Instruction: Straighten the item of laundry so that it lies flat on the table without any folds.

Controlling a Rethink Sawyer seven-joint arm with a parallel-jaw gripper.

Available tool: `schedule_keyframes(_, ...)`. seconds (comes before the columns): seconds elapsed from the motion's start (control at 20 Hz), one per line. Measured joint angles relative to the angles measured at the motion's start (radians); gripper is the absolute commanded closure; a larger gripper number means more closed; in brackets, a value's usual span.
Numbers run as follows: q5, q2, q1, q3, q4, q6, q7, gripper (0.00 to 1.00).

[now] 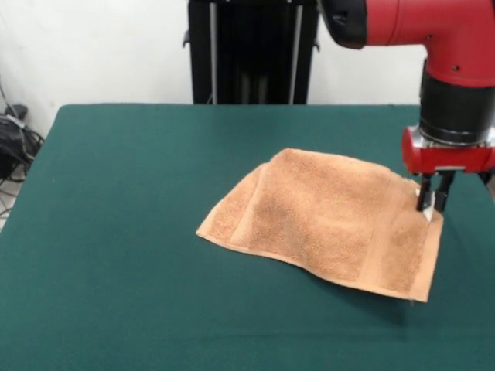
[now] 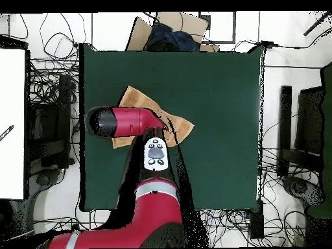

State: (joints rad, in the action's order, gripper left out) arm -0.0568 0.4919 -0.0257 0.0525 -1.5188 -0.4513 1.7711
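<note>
The gripper is clenched on the towel edge at 3 o'clock; the left side lies folded on the table.

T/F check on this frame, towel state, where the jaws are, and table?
1. The towel lies fully flat with no folds. False: its far-left part is doubled over, a second layer showing under the upper one.
2. The gripper is at the towel's corner on the right of the front view. True: its jaws stand close together, right at the towel's edge.
3. The towel hangs over the table's edge. False: it lies wholly on the green table.
4. A woven band runs across the towel near its right edge in the front view. True.
5. In the overhead view the arm covers part of the towel. True.
</note>
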Motion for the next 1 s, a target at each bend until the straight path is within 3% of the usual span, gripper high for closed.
schedule_keyframes(0.35, -0.037, -0.004, -0.034, -0.013, 0.0, 0.0, 0.0, 1.0)
schedule_keyframes(0.4, -0.043, -0.005, -0.044, -0.015, 0.0, 0.0, 0.0, 0.0)
schedule_keyframes(1.0, -0.069, -0.004, -0.09, -0.071, -0.001, 0.0, 0.0, 0.0)
